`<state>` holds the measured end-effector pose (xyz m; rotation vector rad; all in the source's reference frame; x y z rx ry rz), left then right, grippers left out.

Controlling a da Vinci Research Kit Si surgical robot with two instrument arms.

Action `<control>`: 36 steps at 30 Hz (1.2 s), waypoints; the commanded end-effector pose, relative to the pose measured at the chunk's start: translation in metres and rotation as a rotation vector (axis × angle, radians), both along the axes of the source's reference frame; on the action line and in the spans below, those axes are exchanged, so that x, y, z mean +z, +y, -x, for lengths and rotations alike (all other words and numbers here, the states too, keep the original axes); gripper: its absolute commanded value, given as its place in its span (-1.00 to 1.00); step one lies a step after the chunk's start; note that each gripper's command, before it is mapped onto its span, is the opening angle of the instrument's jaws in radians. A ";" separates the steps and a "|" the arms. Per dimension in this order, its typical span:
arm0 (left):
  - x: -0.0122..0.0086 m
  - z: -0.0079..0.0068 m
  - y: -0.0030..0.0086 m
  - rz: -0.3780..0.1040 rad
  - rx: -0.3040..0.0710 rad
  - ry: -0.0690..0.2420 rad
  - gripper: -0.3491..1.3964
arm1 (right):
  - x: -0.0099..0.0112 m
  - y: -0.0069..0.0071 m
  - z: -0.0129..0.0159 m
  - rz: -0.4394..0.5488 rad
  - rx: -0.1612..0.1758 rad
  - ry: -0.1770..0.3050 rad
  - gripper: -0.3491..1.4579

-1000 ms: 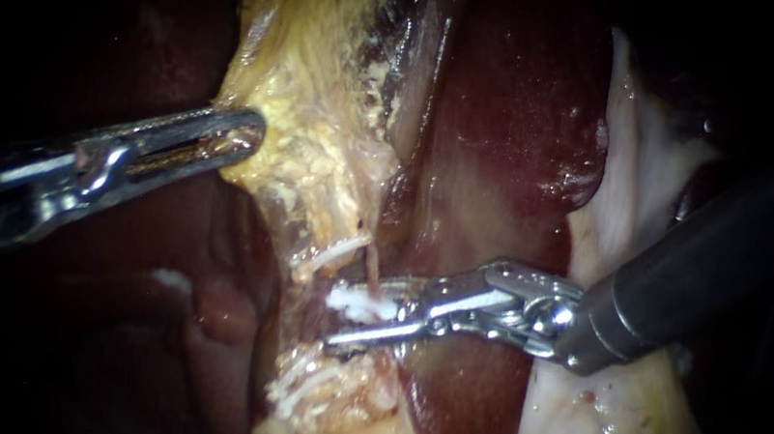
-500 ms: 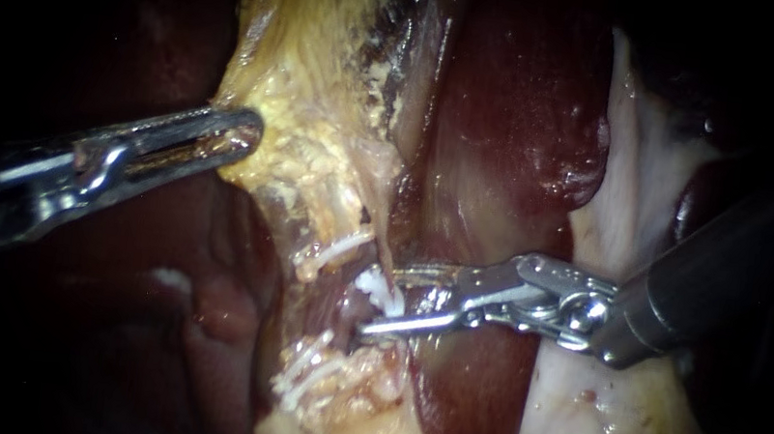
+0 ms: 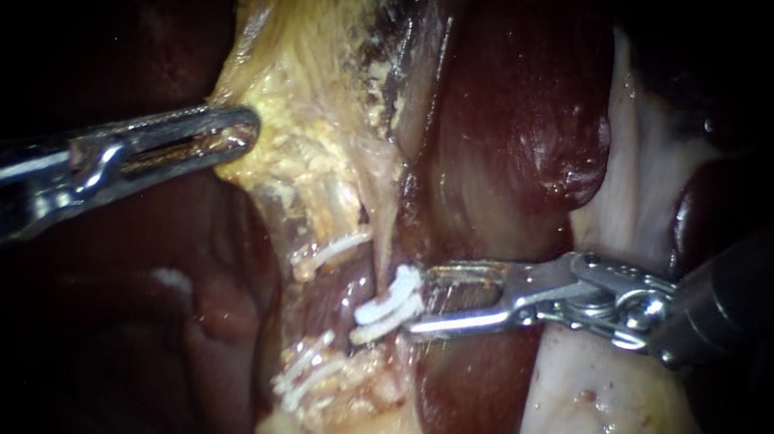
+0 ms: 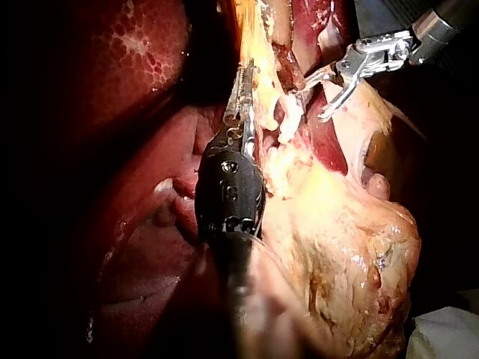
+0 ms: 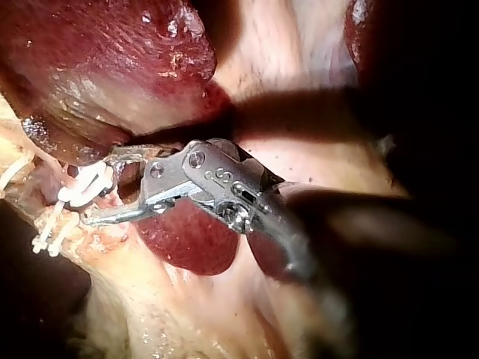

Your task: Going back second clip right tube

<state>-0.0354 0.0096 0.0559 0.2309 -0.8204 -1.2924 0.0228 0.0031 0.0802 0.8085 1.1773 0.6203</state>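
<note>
Withdrawn rightward since the earlier frame, right instrument (image 3: 418,298) holds its metallic jaws spread and empty. White clip (image 3: 390,305) sits across the thin right tube (image 3: 387,236). Left instrument (image 3: 246,133) pinches granular yellow tissue (image 3: 294,90); glossy maroon liver (image 3: 517,96) lies behind.

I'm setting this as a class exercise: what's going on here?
The left instrument is clamped on yellow tissue. The right instrument is open and holds nothing; its tip lies just beside a white clip that sits across a thin tube. More clips show lower down.
</note>
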 end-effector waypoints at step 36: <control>0.0029 0.0001 -0.0004 -0.009 0.001 0.011 -1.00 | -0.0091 0.0045 0.0033 0.456 -0.076 0.147 0.05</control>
